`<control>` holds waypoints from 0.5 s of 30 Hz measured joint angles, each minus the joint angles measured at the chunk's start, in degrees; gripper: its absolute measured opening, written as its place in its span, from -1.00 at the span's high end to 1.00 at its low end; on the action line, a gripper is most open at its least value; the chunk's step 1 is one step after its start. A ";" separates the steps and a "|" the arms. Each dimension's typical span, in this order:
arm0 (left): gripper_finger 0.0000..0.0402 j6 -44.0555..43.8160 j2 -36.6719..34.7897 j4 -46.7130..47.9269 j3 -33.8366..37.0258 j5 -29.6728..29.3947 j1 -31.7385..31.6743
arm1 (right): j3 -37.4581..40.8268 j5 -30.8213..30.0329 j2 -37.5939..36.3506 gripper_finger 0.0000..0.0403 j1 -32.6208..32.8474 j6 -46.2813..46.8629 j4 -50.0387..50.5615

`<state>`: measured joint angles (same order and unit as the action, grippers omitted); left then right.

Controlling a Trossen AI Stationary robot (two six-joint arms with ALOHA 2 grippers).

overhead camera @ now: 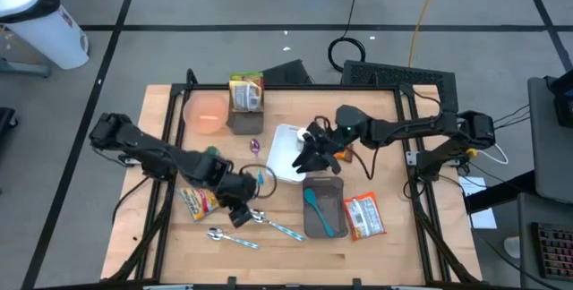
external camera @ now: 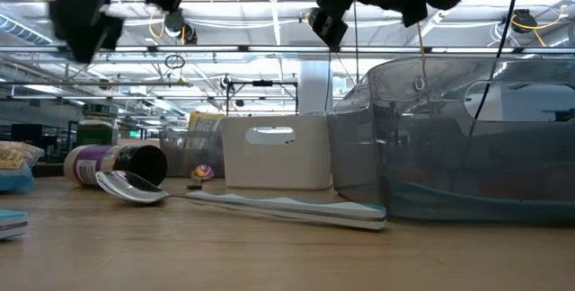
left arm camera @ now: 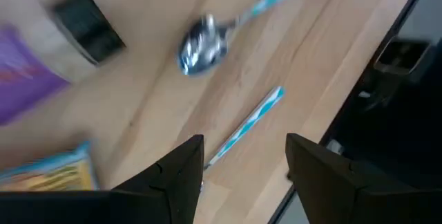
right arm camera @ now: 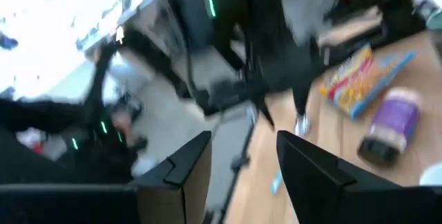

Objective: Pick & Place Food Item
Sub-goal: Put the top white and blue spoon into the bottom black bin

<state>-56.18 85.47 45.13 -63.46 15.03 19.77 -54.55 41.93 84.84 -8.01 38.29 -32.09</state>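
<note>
our left gripper [overhead camera: 240, 216], fingers apart and empty, hangs over a blue-and-white-handled spoon; right gripper [overhead camera: 313, 153], also open, hovers over the white tub [overhead camera: 285, 138].

You're running this in a lab or big industrial test space, not a kitchen. The butcher-block table [overhead camera: 269, 245] sits on a dark metal frame on a grey floor marked with black tape lines [overhead camera: 116, 35]. Loose cables [overhead camera: 358, 4] snake away toward 12 o'clock, and a yellow cord [overhead camera: 421, 12] runs beside them. Look level across the table and you get an open ceiling with beams and strip lights [external camera: 225, 66], warehouse style.
</note>
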 joint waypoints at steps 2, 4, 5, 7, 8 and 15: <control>-0.05 -0.73 -0.36 -6.03 4.52 1.14 1.10 | 0.75 -3.03 0.00 0.23 0.00 3.02 -3.03; -0.05 -2.44 -1.55 -14.29 9.64 1.77 2.11 | 0.92 -5.98 0.00 0.23 0.32 5.52 -4.52; -0.05 -3.60 -2.11 -18.98 12.22 2.11 2.49 | 0.92 -7.34 0.00 0.23 0.55 6.57 -5.29; -0.05 -6.01 -3.15 -27.69 17.00 1.86 3.14 | 0.92 -9.94 0.00 0.23 1.04 7.74 -7.03; -0.05 -7.13 -4.04 -30.72 19.37 1.26 3.56 | 0.92 -11.20 0.00 0.23 1.38 7.89 -7.40; -0.05 -20.87 -10.52 -45.32 33.12 -4.33 6.44 | 0.92 -17.99 0.01 0.23 3.46 8.60 -7.14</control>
<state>-77.04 74.95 -0.19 -30.34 10.71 26.21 -53.63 23.94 84.85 -4.55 46.89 -39.23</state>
